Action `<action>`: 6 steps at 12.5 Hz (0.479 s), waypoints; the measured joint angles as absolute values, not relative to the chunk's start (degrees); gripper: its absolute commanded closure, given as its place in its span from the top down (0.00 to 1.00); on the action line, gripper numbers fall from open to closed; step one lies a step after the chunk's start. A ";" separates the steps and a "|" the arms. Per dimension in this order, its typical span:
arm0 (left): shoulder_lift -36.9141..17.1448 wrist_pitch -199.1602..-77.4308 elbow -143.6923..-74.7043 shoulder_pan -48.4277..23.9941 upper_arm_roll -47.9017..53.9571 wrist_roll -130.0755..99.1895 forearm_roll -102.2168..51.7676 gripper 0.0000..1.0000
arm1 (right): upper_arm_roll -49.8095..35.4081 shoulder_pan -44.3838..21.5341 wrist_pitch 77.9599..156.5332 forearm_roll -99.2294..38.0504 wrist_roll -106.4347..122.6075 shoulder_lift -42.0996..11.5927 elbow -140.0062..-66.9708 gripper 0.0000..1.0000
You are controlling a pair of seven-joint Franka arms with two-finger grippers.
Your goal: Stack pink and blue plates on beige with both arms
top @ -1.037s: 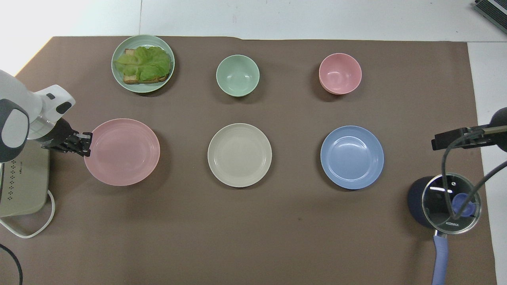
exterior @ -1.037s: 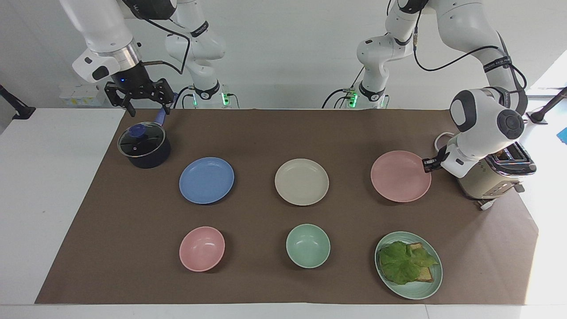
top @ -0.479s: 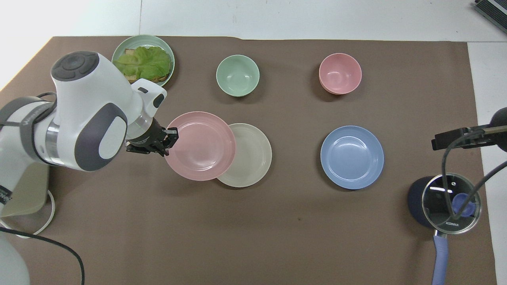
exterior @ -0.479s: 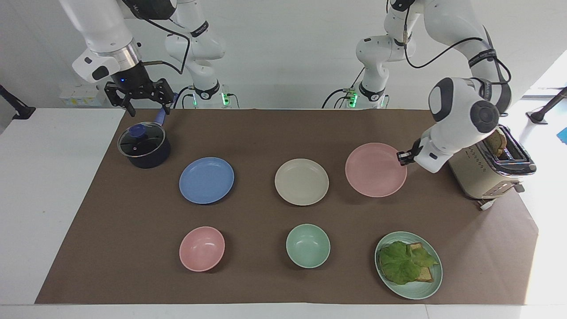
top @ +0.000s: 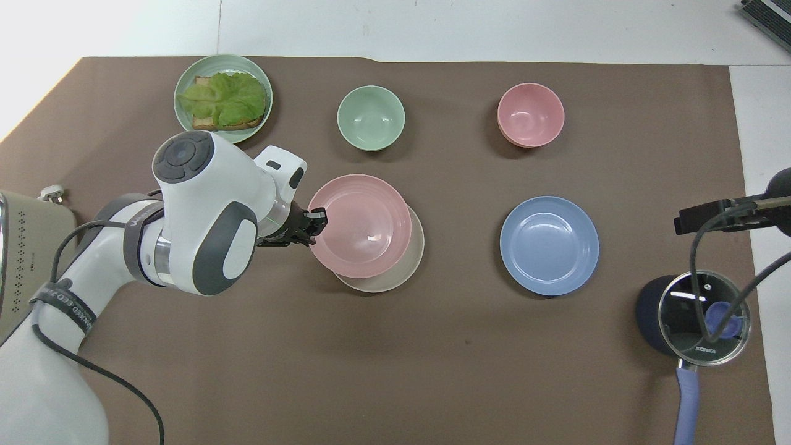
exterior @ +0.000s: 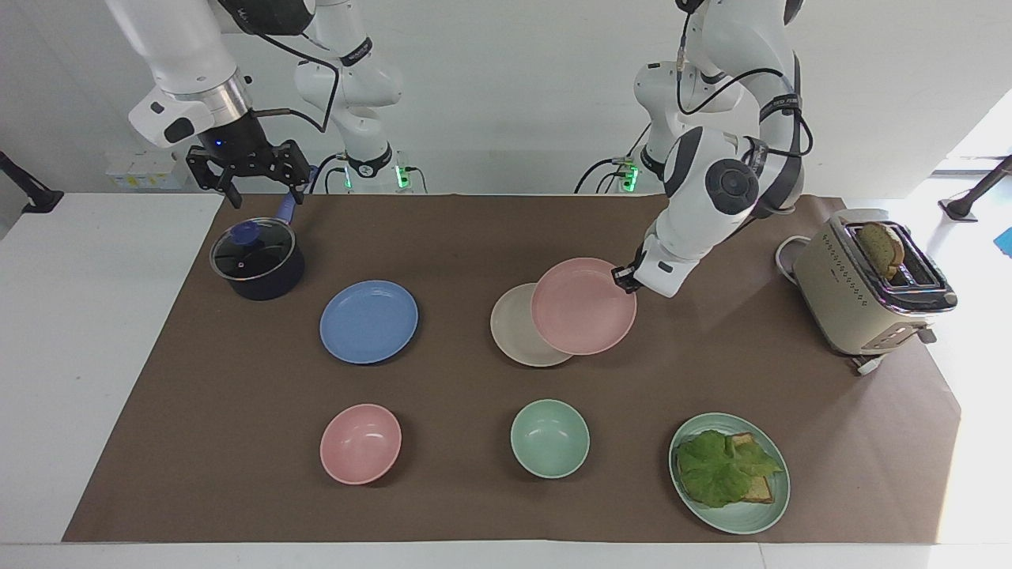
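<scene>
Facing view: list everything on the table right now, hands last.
pink plate: 1, pink, held over the beige plate
beige plate: 1, cream, mid-table
blue plate: 1, blue, beside the beige plate
pink bowl: 1, pink
green bowl: 1, mint
green plate: 1, mint, lettuce and toast
pot: 1, dark, glass lid
toaster: 1, cream
left hand: shut on pink plate's rim
right hand: open, waiting above pot

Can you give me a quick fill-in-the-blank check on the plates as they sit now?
1. The left tool grips the rim of the round glossy ____ plate.
2. That plate hangs partly over the round cream-beige plate, not yet ____ on it.
3. The round medium-blue plate lies on the brown ____.

Missing: pink; centred; mat
</scene>
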State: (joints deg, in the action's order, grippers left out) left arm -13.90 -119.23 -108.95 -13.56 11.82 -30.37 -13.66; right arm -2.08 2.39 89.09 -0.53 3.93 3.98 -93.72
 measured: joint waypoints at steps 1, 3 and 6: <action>-13.89 -119.53 -109.05 -13.81 11.79 -30.41 -13.76 1.00 | -2.09 2.39 89.09 -0.53 3.93 3.98 -93.72 1.00; -13.78 -119.67 -109.03 -13.83 11.73 -30.41 -13.78 1.00 | -2.08 2.40 89.09 -0.53 3.93 3.98 -93.72 1.00; -13.61 -119.65 -108.71 -13.76 11.07 -30.36 -13.77 1.00 | -2.08 2.40 89.09 -0.53 3.93 3.98 -93.72 1.00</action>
